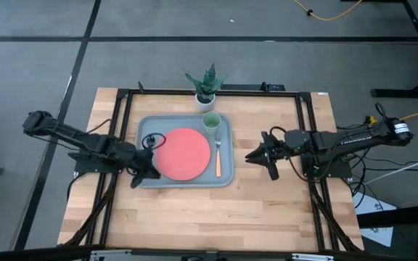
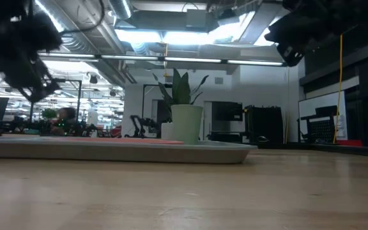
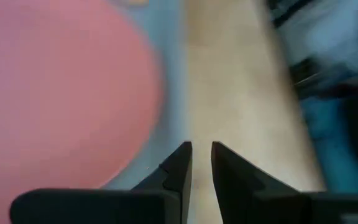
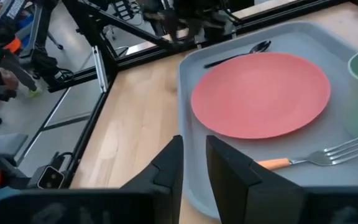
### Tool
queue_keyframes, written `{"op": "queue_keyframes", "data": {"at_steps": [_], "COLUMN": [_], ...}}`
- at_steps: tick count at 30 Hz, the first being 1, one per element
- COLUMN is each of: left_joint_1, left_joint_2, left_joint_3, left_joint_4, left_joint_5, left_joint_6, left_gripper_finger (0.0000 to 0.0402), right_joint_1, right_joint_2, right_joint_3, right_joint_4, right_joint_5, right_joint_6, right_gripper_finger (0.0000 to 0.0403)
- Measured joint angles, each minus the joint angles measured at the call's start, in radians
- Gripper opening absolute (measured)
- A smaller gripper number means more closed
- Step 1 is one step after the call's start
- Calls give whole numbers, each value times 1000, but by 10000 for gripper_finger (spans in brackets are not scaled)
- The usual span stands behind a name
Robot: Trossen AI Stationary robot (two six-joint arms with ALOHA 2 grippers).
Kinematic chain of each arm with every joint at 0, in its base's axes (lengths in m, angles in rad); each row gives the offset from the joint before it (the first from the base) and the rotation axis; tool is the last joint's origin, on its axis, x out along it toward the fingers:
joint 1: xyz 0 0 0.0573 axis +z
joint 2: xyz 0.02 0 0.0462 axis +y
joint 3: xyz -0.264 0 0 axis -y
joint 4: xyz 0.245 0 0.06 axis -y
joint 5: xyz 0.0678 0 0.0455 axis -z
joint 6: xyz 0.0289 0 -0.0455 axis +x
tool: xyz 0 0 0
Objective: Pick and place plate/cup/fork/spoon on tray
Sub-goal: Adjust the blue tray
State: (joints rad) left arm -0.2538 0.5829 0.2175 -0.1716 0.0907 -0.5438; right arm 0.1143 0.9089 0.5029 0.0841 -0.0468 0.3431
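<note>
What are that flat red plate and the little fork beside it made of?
The flat round coral-red plate looks like matte plastic: even colour, no glare, though that is a guess. The small fork has shiny silver tines, probably metal, and a slim orange handle, likely plastic.

My arms: dark, near-black links, jointed.
My left gripper: black, two angular tapering fingers.
My right gripper: black, same wedge fingers.
Cables: black loops along both arms; a white-labelled band near my right arm's base.
</note>
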Motion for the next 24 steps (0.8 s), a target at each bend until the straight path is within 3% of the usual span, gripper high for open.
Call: {"op": "queue_keyframes", "data": {"at_steps": [5,11,15,24], "left_joint_1": [-103,-250,-330,-402], "left_joint_2": [-8,33,107,266], "left_joint_3": [26,25,25,25], "left_joint_4": [53,1,-24,-35], "left_joint_5": [143,52,46,-24], "left_joint_6": [-110,-300,-459,-523], "left_gripper_finger": [52,51,51,51], "right_joint_1": [0,0,0,0], "right_joint_2": [2,2,2,2], "right_joint_3": [-1,-1,-1,-1], "right_joint_4": [-4,-5,-9,-19], "right_joint_5": [0,0,0,0], "right_joint_6": [8,-8,-12,-22], "right_gripper_finger": [74,74,74,74]}}
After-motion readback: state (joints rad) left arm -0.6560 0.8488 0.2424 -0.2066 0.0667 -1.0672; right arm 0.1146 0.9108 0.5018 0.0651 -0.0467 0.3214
